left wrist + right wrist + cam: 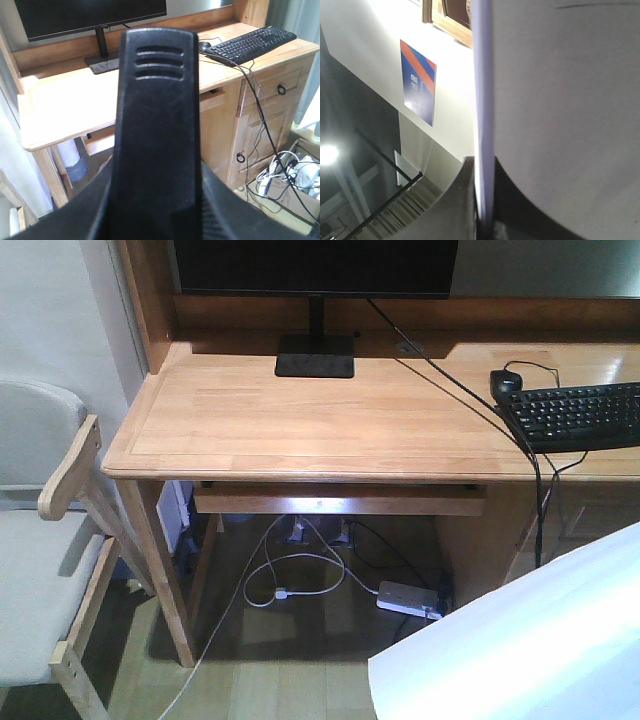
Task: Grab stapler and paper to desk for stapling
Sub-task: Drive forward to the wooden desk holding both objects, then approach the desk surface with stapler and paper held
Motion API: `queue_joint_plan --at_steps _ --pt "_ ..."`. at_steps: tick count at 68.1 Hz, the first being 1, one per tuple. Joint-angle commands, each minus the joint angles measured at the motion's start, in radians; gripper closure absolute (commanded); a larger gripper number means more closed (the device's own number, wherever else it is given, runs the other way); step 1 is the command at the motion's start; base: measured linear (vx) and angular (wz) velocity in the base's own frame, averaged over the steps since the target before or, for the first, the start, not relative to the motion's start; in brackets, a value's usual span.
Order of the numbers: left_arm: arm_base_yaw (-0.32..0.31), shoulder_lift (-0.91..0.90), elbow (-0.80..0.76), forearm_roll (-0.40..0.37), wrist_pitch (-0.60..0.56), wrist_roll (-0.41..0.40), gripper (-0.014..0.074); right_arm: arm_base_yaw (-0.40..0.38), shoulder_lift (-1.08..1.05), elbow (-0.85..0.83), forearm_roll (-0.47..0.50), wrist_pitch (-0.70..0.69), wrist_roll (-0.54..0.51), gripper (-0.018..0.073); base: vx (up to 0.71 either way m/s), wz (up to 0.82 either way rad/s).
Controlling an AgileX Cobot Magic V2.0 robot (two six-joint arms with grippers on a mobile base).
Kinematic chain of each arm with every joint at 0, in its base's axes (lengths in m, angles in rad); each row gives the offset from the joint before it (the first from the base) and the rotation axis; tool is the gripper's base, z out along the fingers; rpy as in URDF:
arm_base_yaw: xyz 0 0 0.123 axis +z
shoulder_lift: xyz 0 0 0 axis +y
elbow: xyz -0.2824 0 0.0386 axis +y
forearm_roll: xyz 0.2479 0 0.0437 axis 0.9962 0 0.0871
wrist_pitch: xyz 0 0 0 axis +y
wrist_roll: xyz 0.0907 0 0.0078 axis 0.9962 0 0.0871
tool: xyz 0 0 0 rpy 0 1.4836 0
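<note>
In the left wrist view my left gripper [157, 202] is shut on the stapler [157, 115]. It is a black body with three grooves near its tip, and it stands up between the jaws; no orange strip shows. It hangs in front of the desk [60, 110], above the floor. In the right wrist view my right gripper [484, 205] is shut on the edge of the paper [560, 110], which fills the right half of the view. The paper also shows in the front view [520, 640], at the lower right, in front of the desk [330, 415]. Neither gripper shows there.
On the desk are a monitor [315, 265] on a black base [315, 355], a black keyboard [580, 415] and a mouse [506, 382]. A pull-out tray [340, 500] sits under the top, above cables and a power strip [408, 598]. A chair [40, 540] stands at the left.
</note>
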Motion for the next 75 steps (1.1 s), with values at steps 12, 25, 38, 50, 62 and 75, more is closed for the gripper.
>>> queue_joint_plan --at_steps 12,25,38,50,62,75 --pt "-0.004 0.013 -0.028 -0.012 -0.116 -0.005 0.0603 0.001 0.012 0.004 0.000 -0.059 -0.014 0.0561 0.10 -0.03" --pt "-0.004 0.013 -0.028 -0.012 -0.116 -0.005 0.0603 0.001 0.012 0.004 0.000 -0.059 -0.014 0.0561 0.11 -0.03" --pt "-0.004 0.013 -0.028 -0.012 -0.116 -0.005 0.0603 0.001 0.012 0.004 0.000 -0.059 -0.014 0.0561 0.12 -0.01" --pt "-0.004 0.013 -0.028 -0.012 -0.116 -0.005 0.0603 0.001 0.012 0.004 0.000 -0.059 -0.014 0.0561 0.12 -0.01" --pt "-0.004 0.013 -0.028 -0.012 -0.116 -0.005 0.0603 0.001 0.012 0.004 0.000 -0.059 -0.014 0.0561 0.12 0.00" --pt "-0.004 0.013 -0.028 -0.012 -0.116 -0.005 0.0603 0.001 0.012 0.004 0.000 -0.059 -0.014 0.0561 0.12 0.00"
